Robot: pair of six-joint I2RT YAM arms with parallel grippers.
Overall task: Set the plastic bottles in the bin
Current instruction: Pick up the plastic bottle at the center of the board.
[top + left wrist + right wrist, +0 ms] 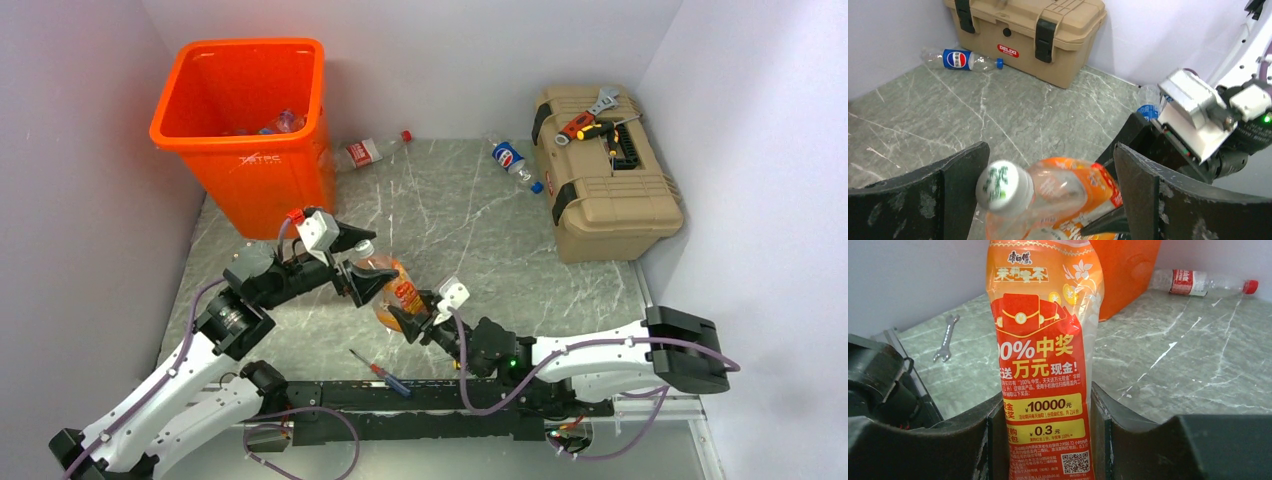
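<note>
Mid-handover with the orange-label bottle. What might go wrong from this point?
1. The left gripper is open, its fingers on either side of the neck of the orange-label bottle. If the right gripper, clamped on the lower body, lets go first, the bottle would likely fall.
2. The left gripper sits near the cap, where the bottle tapers, so a grip there may slip.
3. The two grippers are close and could bump.

The orange-label bottle (1043, 365) is cut off top and bottom.
</note>
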